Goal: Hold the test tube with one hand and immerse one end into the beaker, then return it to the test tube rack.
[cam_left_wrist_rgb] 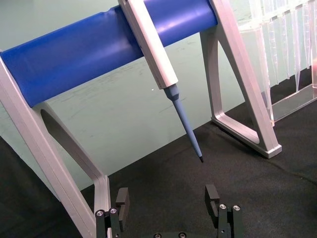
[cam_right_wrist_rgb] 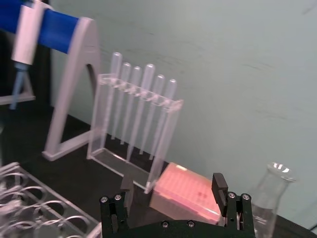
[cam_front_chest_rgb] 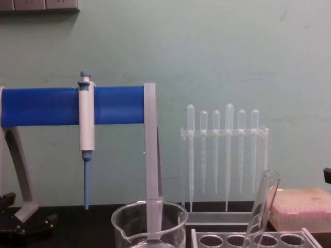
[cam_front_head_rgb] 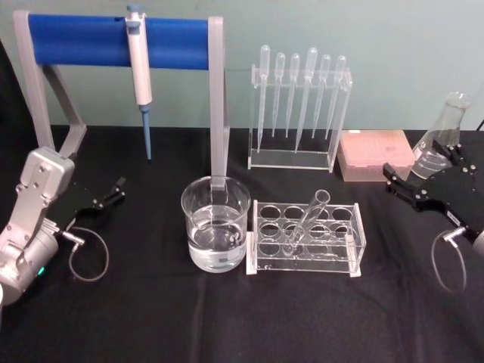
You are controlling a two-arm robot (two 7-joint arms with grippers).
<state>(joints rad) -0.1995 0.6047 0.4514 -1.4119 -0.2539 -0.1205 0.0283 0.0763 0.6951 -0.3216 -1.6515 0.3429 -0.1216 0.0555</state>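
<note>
My left pincer (cam_front_head_rgb: 115,191) and right pincer (cam_front_head_rgb: 393,181) hang with fingers spread apart at the sides of the desk (cam_front_head_rgb: 227,325).
The test tube (cam_front_head_rgb: 308,219) leans tilted in the clear rack (cam_front_head_rgb: 355,249) (just right of the part-filled beaker (cam_front_head_rgb: 215,223)).

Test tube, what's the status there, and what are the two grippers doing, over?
Left gripper open, idle at table's left. Right gripper open, empty, right of rack. Test tube leaning in rack, untouched. Beaker of water beside rack.
</note>
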